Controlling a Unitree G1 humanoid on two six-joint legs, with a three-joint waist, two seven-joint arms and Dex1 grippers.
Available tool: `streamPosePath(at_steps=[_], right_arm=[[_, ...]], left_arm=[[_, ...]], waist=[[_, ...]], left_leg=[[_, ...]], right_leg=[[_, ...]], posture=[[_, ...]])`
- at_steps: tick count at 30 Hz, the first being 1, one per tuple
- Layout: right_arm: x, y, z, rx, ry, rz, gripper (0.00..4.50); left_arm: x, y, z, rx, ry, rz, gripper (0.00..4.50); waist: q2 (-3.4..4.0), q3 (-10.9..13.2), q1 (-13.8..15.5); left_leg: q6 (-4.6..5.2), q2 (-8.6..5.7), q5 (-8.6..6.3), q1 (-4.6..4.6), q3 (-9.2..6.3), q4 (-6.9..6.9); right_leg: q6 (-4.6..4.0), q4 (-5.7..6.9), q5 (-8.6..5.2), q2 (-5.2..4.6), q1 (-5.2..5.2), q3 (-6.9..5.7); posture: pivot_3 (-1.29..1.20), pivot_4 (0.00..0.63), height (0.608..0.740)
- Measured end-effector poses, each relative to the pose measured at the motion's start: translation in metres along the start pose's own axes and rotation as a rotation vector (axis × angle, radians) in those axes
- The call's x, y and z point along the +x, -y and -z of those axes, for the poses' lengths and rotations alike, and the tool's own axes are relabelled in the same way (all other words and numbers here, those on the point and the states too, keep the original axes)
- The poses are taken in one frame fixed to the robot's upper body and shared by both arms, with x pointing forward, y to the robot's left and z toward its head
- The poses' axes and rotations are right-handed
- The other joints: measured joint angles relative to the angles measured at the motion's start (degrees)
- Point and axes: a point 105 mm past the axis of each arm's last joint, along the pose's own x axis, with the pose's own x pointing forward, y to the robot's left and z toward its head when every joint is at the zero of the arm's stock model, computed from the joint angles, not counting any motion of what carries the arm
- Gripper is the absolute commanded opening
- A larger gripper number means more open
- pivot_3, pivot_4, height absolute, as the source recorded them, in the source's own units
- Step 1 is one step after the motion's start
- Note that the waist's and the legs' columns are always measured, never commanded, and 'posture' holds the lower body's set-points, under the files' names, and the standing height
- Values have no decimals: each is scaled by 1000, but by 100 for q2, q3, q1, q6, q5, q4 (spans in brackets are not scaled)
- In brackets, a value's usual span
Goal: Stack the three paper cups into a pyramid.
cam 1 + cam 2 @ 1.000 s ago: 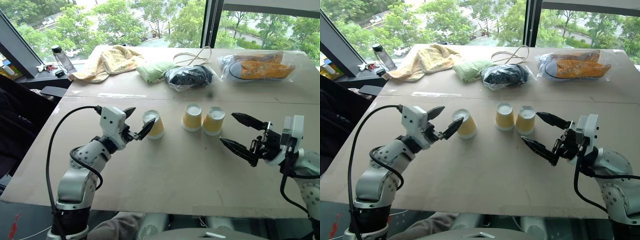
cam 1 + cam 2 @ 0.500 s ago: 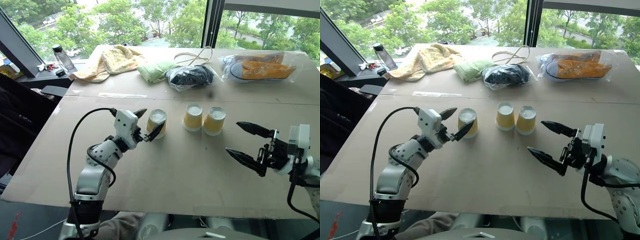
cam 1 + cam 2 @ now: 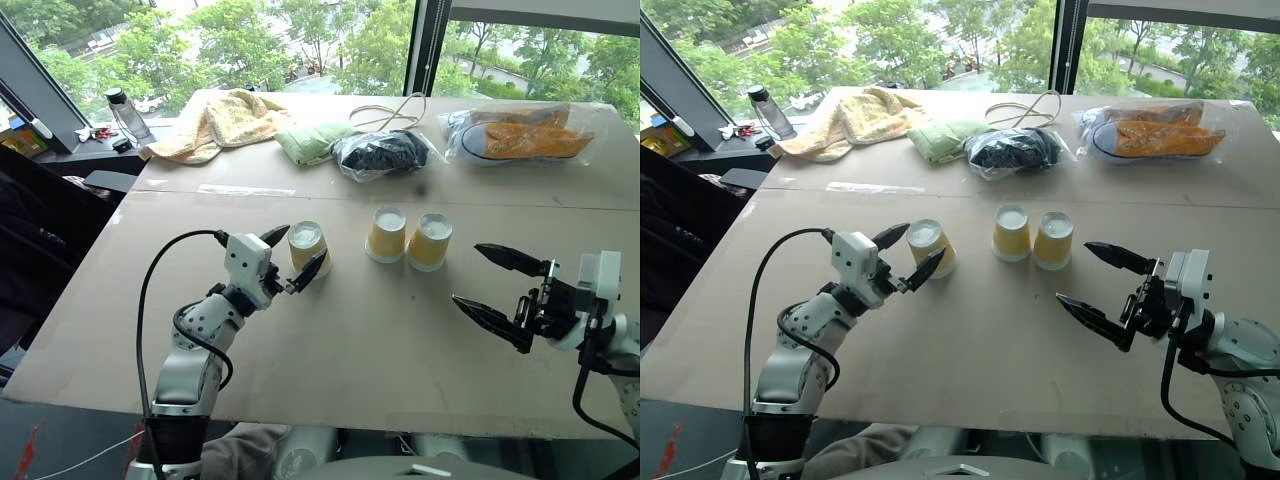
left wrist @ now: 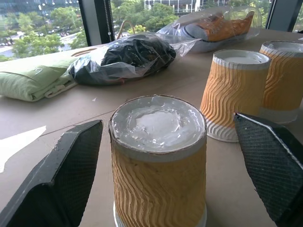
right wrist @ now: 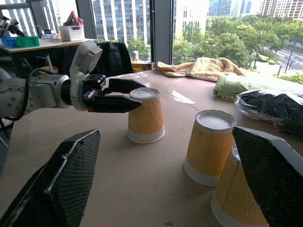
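Our left tool (image 3: 297, 258) is released, its two black fingers standing wide on both sides of the left cup (image 3: 307, 248) without touching it. In the left wrist view this cup (image 4: 159, 161) stands upside down, white bottom up, between the fingers, with a gap on each side. Our right tool (image 3: 497, 285) is also released and grasps nothing; it hangs over bare desk, well apart from the cups.

The middle cup (image 3: 385, 234) and the right cup (image 3: 428, 241) stand upside down just beside each other, and we cannot tell if they touch. A free gap lies between the left cup and this pair. No cup is on top of another yet.

The desk (image 3: 380, 340) is a flat brown board, and its near half is open, so both arms have room there. The near edge is close under our arms. Along the far side lie a yellow towel (image 3: 215, 122), a green cloth (image 3: 312, 142), a dark bag (image 3: 380, 153), a pale cord (image 3: 393, 112) and bagged shoes (image 3: 522, 134). A bottle (image 3: 123, 117) stands past the far left corner. Behind are large windows with trees.
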Motion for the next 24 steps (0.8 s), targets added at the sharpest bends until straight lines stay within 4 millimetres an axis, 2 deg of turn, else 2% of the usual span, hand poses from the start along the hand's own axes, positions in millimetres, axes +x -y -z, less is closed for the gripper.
streamPosePath(at_steps=[10, 15, 24], right_arm=[[-2, -4, 2, 26, 4, -18, 4409], [-3, -5, 3, 35, 4, -19, 4500], [-6, -7, 6, 48, -6, -14, 4500]], left_arm=[[7, -6, 2, -3, 3, -22, 4500], [10, -6, 2, -13, 11, -22, 2389], [11, -5, 0, -10, 15, -13, 2389]], waist=[[-1, 0, -7], [-1, 0, -2], [-1, 1, -2]], left_leg=[[0, 0, 0, 0, 0, 0], [0, 0, 0, 0, 0, 1], [0, 0, 0, 0, -1, 1]], right_leg=[[0, 0, 0, 0, 0, -1], [0, 0, 0, 0, 0, -2], [1, 0, 1, 0, 0, -2]], posture=[[0, 150, 740], [0, 150, 740], [0, 150, 740]])
